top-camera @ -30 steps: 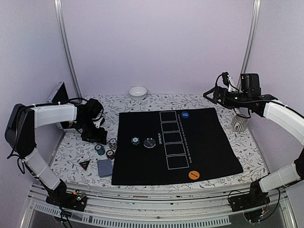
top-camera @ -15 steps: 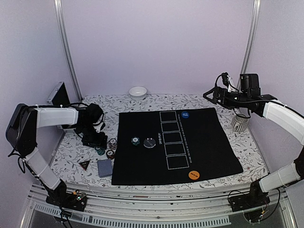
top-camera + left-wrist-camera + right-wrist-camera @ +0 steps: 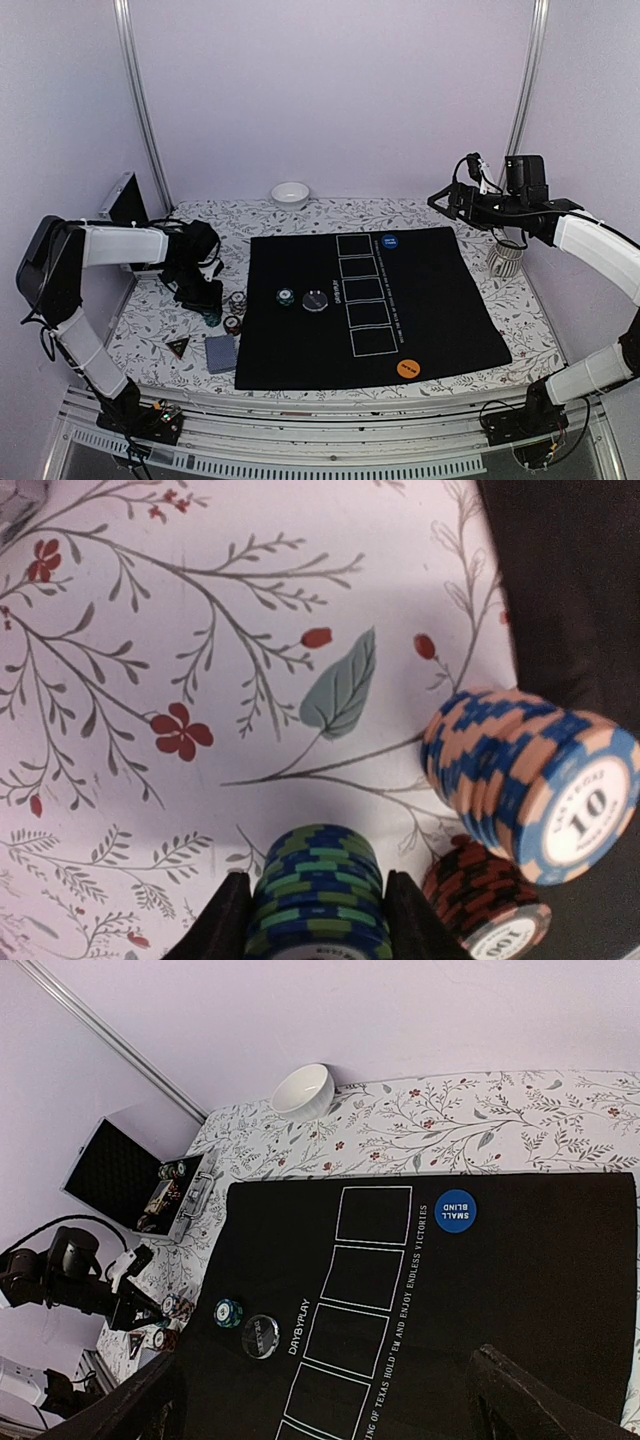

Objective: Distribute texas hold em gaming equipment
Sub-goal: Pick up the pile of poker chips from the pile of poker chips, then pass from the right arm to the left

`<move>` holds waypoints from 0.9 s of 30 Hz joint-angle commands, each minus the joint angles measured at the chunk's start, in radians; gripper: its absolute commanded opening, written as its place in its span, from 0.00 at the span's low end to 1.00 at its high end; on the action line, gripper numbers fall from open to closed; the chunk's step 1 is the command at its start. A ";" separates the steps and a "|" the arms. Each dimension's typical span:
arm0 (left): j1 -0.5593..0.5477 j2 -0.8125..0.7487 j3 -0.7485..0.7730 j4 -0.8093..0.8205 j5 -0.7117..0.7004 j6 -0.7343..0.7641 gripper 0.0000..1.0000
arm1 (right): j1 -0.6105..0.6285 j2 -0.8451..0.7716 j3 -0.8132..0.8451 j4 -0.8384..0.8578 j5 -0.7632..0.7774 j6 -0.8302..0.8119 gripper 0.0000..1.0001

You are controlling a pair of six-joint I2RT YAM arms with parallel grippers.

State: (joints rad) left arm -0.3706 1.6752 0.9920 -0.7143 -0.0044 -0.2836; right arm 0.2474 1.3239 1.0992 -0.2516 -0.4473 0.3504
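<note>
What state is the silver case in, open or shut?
Open: the right wrist view shows the silver case with its lid raised and black lining exposed.

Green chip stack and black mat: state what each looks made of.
The green chip stack: likely clay-composite or moulded plastic, matte, judging by the inlaid two-tone edge stripes. The black mat: probably felt or rubber-backed fabric, matte, glare-free, with printed white boxes.

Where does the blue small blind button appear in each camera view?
Top external: the blue small blind button lies at the black mat's far edge, right of the farthest outlined box.
Left wrist: not in it.
Right wrist: right of centre, beside the same box.
Shared landmark: the black mat, in all three views.
</note>
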 commanded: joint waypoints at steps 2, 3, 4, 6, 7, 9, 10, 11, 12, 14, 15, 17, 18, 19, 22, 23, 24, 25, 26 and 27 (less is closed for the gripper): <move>0.013 0.003 -0.004 -0.006 0.002 0.023 0.04 | -0.003 0.000 -0.006 -0.008 0.010 -0.009 0.99; 0.013 -0.002 0.002 -0.017 -0.005 0.026 0.00 | -0.003 -0.001 -0.006 -0.008 0.011 -0.008 0.99; 0.013 -0.010 0.010 -0.029 -0.016 0.030 0.00 | -0.004 -0.003 -0.004 -0.009 0.011 -0.008 0.99; 0.013 -0.028 0.034 -0.056 -0.044 0.041 0.00 | -0.004 -0.008 -0.003 -0.009 0.010 -0.007 0.99; 0.013 -0.038 0.049 -0.070 -0.058 0.047 0.00 | -0.003 -0.009 -0.003 -0.009 0.008 -0.006 0.99; 0.014 -0.053 0.081 -0.103 -0.087 0.056 0.00 | -0.003 -0.014 0.000 -0.009 0.007 -0.004 0.99; 0.013 -0.060 0.098 -0.121 -0.097 0.060 0.00 | -0.004 -0.019 0.001 -0.009 0.007 -0.004 0.99; 0.012 -0.068 0.113 -0.139 -0.107 0.063 0.00 | -0.004 -0.024 0.002 -0.009 0.008 -0.003 0.99; 0.013 -0.076 0.131 -0.160 -0.115 0.064 0.00 | -0.003 -0.026 0.003 -0.010 0.010 -0.002 0.99; 0.011 -0.092 0.166 -0.194 -0.118 0.064 0.00 | -0.004 -0.033 0.005 -0.009 0.012 -0.002 0.99; 0.010 -0.102 0.184 -0.211 -0.112 0.064 0.00 | -0.004 -0.034 0.005 -0.009 0.012 -0.001 0.99; 0.000 -0.125 0.224 -0.232 -0.098 0.068 0.00 | -0.003 -0.037 0.007 -0.009 0.008 0.001 0.99; -0.013 -0.134 0.241 -0.241 -0.095 0.071 0.00 | -0.003 -0.037 0.007 -0.009 0.005 0.002 0.99; -0.029 -0.142 0.260 -0.252 -0.093 0.075 0.00 | -0.003 -0.038 0.007 -0.009 0.000 0.004 0.99; -0.114 -0.146 0.330 -0.287 -0.102 0.089 0.00 | -0.003 -0.045 0.004 -0.009 -0.020 0.009 0.99; -0.153 -0.140 0.355 -0.295 -0.103 0.094 0.00 | -0.003 -0.047 0.004 -0.009 -0.023 0.011 0.99; -0.191 -0.132 0.380 -0.302 -0.101 0.098 0.00 | -0.003 -0.050 0.003 -0.009 -0.027 0.017 0.99; -0.233 -0.121 0.404 -0.306 -0.092 0.102 0.00 | -0.003 -0.053 0.003 -0.009 -0.035 0.020 0.99; -0.273 -0.109 0.423 -0.306 -0.086 0.106 0.00 | -0.004 -0.055 0.001 -0.008 -0.043 0.027 0.99; -0.309 -0.094 0.440 -0.305 -0.079 0.111 0.00 | -0.004 -0.056 -0.004 -0.007 -0.056 0.032 0.99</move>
State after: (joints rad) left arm -0.5476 1.5505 1.3617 -0.9783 -0.1135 -0.2066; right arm 0.2474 1.2976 1.0992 -0.2615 -0.4610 0.3592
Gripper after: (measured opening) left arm 0.404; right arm 0.989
